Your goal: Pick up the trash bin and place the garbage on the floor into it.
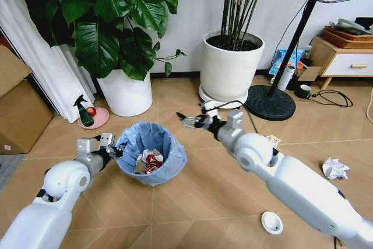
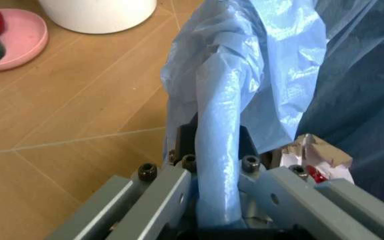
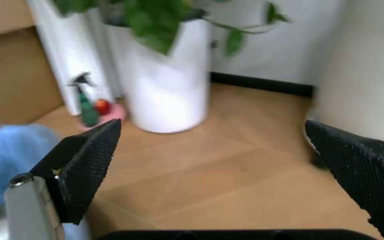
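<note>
Left claw [image 1: 115, 149] is pinching the bin [image 1: 151, 153] rim; right claw [image 1: 192, 120] is gaping empty. Thin liner may slip, tipping the bin.

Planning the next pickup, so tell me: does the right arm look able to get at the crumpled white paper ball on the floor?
Probably yes. The right gripper is open and empty beside the trash bin, and the crumpled paper ball lies on bare floor with nothing around it, though the arm would have to swing back toward its own side.
</note>
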Controlling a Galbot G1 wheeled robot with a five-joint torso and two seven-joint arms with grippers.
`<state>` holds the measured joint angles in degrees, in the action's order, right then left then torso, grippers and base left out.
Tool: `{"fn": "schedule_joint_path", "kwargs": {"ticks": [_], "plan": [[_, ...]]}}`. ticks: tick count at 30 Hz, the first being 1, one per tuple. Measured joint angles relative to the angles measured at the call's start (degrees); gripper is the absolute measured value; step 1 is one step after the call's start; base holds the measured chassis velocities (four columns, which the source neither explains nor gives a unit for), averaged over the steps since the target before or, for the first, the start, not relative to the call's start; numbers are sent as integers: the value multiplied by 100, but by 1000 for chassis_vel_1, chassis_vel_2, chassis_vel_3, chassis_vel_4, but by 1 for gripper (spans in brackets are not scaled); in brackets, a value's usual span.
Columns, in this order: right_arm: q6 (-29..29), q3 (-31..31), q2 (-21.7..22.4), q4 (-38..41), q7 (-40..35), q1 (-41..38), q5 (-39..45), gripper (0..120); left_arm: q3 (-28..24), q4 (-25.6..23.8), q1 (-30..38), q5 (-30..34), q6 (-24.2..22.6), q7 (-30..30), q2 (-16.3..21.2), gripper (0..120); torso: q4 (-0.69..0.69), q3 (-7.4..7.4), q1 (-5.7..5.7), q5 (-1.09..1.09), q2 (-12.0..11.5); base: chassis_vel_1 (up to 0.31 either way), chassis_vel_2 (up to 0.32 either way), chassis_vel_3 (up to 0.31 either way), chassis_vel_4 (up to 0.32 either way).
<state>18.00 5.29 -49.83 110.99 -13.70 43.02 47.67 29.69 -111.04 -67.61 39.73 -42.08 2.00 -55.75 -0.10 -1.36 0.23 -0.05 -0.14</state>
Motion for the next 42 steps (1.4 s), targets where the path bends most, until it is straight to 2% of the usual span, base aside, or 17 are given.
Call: {"fn": "schedule_joint_path", "kwargs": {"ticks": [3, 4, 9, 10, 12, 14, 19, 25, 28, 38, 42], "plan": [[-1, -639, 114, 171, -94, 879, -153, 100, 44, -70, -60, -56, 25, 14, -36, 0, -3, 0, 0, 3, 0, 0, 0, 0, 0], [-1, -639, 114, 171, -94, 879, -153, 100, 44, -70, -60, -56, 25, 14, -36, 0, -3, 0, 0, 3, 0, 0, 0, 0, 0], [-94, -1955, 204, 471, 106, 2355, -670, 100, 29, -128, -63, -91, 53, 16, -79, 0, -3, 0, 0, -2, 0, 0, 0, 0, 0], [-94, -1955, 204, 471, 106, 2355, -670, 100, 29, -128, -63, -91, 53, 16, -79, 0, -3, 0, 0, -2, 0, 0, 0, 0, 0], [-205, -2547, 67, 433, 342, 3117, -1040, 100, 31, -141, -78, -105, 60, 13, -84, 0, -5, 0, 0, 4, 0, 0, 0, 0, 0], [-477, -3073, -105, 220, 670, 3763, -1478, 100, 36, -143, -87, -131, 68, -14, -89, 0, -6, 0, 0, 0, 0, 0, 0, 0, 0], [-911, -3644, -311, -244, 1315, 4472, -1908, 100, 32, -144, -86, -144, 77, -37, -117, 0, -3, 0, 0, -1, 0, 0, 0, 0, 0], [-1377, -3987, -464, -916, 2033, 4884, -2168, 100, 13, -176, -86, -149, 82, -47, -143, 0, -3, 0, 0, -2, 0, 0, 0, 0, 0], [-1600, -4075, -549, -1497, 2371, 4982, -2328, 100, 10, -178, -84, -153, 85, -50, -149, 0, -3, 0, 0, 3, 0, 0, 0, 0, 0], [-2001, -4085, -734, -2894, 2548, 4963, -2641, 100, -29, -212, -87, -166, 103, -53, -176, 0, -3, 0, 0, 0, 0, 0, 0, 0, 0], [-2127, -4050, -797, -3190, 2577, 4911, -2693, 100, -42, -212, -88, -168, 107, -52, -185, 0, -3, -1, 0, -2, 0, 0, 0, 0, 0]]}}
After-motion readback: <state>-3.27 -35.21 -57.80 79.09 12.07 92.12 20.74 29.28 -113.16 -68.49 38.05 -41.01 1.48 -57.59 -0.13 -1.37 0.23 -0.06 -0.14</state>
